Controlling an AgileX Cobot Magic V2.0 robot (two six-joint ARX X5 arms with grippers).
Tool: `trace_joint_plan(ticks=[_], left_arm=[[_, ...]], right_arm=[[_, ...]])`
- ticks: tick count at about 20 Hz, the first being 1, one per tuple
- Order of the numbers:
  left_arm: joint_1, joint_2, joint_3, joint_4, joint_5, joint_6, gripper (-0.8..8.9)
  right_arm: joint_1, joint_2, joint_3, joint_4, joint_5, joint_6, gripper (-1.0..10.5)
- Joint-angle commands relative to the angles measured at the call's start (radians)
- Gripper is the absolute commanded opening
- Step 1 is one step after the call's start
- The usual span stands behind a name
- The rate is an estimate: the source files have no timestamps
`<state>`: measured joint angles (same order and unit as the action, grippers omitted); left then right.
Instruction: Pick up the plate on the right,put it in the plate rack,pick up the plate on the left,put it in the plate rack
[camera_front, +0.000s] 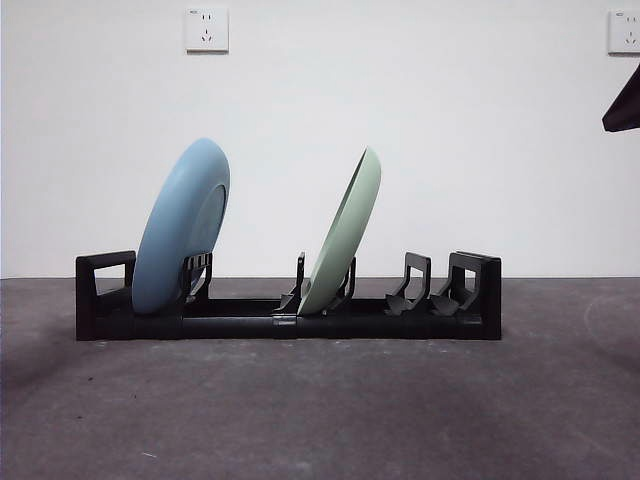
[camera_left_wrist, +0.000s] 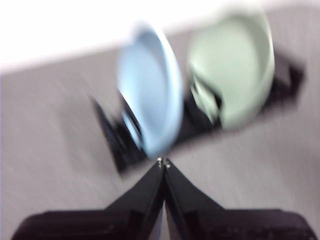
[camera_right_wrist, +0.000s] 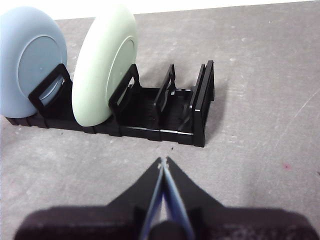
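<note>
As seen level across the table in the front view, one long low black plastic plate rack (camera_front: 290, 322) with upright curved prongs and boxy looped ends lies on the grey table surface (camera_front: 320, 410) and holds two plates. One round pale blue plate (camera_front: 180, 228) stands on edge in the slot nearest the rack's left end, tilted with its top toward the right. One round pale green plate (camera_front: 342, 238) stands on edge in a slot near the rack's middle, tilted the same way; the two plates are well apart. Two prong pairs toward the rack's right end hold nothing. Two white wall sockets (camera_front: 206, 29) sit high on the white wall. One black tip of an arm (camera_front: 624, 105) shows at the upper right edge; it is the right arm.

Left wrist view, blurred: the left gripper (camera_left_wrist: 164, 162) has its two black jaws pressed together with nothing between them. It hangs apart from the rack (camera_left_wrist: 290, 80), where the blue plate (camera_left_wrist: 150, 90) and green plate (camera_left_wrist: 235, 70) both stand.

Right wrist view: the right gripper (camera_right_wrist: 163, 161) likewise has both jaws pressed together and holds nothing. It hovers above the table, near the rack's (camera_right_wrist: 165, 112) unfilled end but apart from it. The green plate (camera_right_wrist: 102, 65) and the blue plate (camera_right_wrist: 30, 60) lean against their prongs.
</note>
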<state>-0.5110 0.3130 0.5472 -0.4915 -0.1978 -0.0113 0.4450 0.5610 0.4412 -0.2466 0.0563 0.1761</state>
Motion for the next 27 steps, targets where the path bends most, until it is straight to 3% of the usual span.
trace_joint_plan(ticks=[1, 6, 14, 19, 27], left_arm=[[0.081, -0.116, -0.005, 0.009, 0.042, 0.008, -0.03], [0.268, -0.310, -0.089, 0.028, 0.101, 0.063, -0.03], [0.408, -0.311, -0.509, 0.420, 0.256, 0.062, -0.03], [0.414, -0.311, -0.544, 0.303, 0.248, 0.064, -0.03], [0.414, -0.310, -0.543, 0.312, 0.251, 0.063, -0.03]], right_arm=[[0.000, 0.000, -0.006, 0.003, 0.003, 0.010, 0.1], [0.000, 0.000, -0.006, 0.003, 0.003, 0.010, 0.1], [0.000, 0.000, -0.006, -0.002, 0.013, 0.010, 0.1], [0.000, 0.000, -0.006, -0.002, 0.029, 0.010, 0.1], [0.000, 0.000, -0.006, -0.002, 0.029, 0.010, 0.1]])
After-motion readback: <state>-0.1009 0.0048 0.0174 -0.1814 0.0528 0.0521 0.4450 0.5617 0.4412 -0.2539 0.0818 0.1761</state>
